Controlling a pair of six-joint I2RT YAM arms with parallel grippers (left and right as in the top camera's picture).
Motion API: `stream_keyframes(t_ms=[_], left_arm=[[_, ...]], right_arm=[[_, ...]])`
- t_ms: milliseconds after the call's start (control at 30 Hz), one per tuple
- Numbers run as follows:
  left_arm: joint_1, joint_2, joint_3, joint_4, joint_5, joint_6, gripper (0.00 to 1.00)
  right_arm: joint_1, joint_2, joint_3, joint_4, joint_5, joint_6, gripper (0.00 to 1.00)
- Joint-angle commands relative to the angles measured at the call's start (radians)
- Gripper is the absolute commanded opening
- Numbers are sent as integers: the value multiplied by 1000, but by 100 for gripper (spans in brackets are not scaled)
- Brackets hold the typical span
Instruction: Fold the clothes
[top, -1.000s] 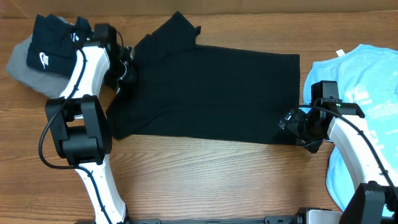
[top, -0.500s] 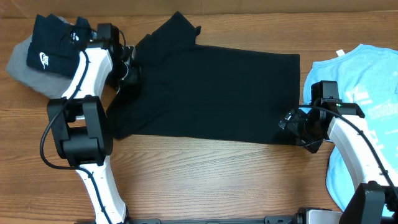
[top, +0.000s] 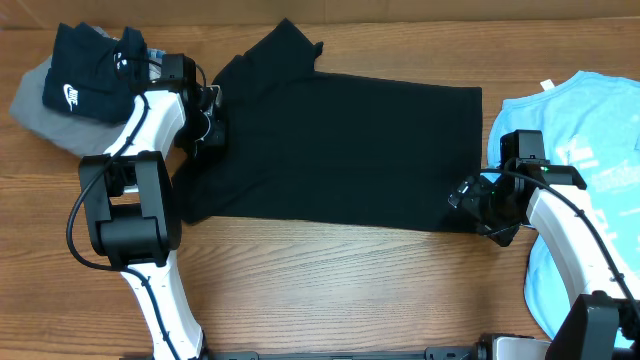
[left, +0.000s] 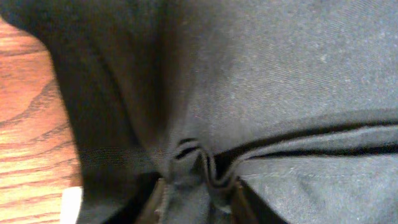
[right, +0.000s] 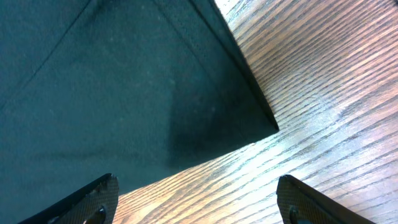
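Compared with a second ago, my left gripper (top: 207, 118) has moved straight down a little and opened its jaws partway, at the left edge of the black T-shirt (top: 340, 150). The shirt lies spread flat in the middle of the table (top: 300, 285), just as before. On the left wrist camera its fingers (left: 159, 201) stand partly open with a raised pucker of the cloth between them. My right gripper (right: 198, 186) has not moved: its jaws stand wide apart over the shirt's near right corner, holding nothing.
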Motion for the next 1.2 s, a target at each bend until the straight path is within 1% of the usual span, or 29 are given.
stream_keyframes(t_ms=[0,33,67,133,167,300,367,467,700,767,867,933,967,1067,1167], left_arm=[[0,-6,-16,0,35,0,26],[-1,-6,-16,0,55,1,26],[-1,-6,-16,-2,59,1,31],[-1,-7,-11,-16,59,0,51],[1,-7,-5,-28,58,0,54],[8,-8,51,-105,34,1,51],[8,-8,93,-151,11,1,47],[7,-8,146,-212,-7,0,45],[10,-8,164,-268,-17,-2,46],[12,-7,162,-289,-48,-26,50],[14,-7,143,-290,-51,-26,55],[14,-7,119,-270,-51,-26,55],[14,-7,105,-256,-51,-26,55],[14,-6,62,-209,-51,-25,49],[14,-6,26,-171,-43,-25,45]], right_arm=[[-6,4,-6,1,-6,3,85],[-6,4,-6,0,-6,3,85],[-6,4,-6,0,-6,3,85],[-6,4,-6,0,-6,3,85],[-6,4,-6,0,-6,3,85],[-6,4,-6,2,-6,3,85],[-6,4,-6,2,-6,3,85],[-6,4,-6,2,-6,3,85],[-6,4,-6,2,-6,3,85],[-6,4,-6,1,-6,3,85],[-6,4,-6,2,-6,3,85],[-6,4,-6,2,-6,3,85],[-6,4,-6,2,-6,3,85],[-6,4,-6,1,-6,3,85],[-6,4,-6,1,-6,3,85]])
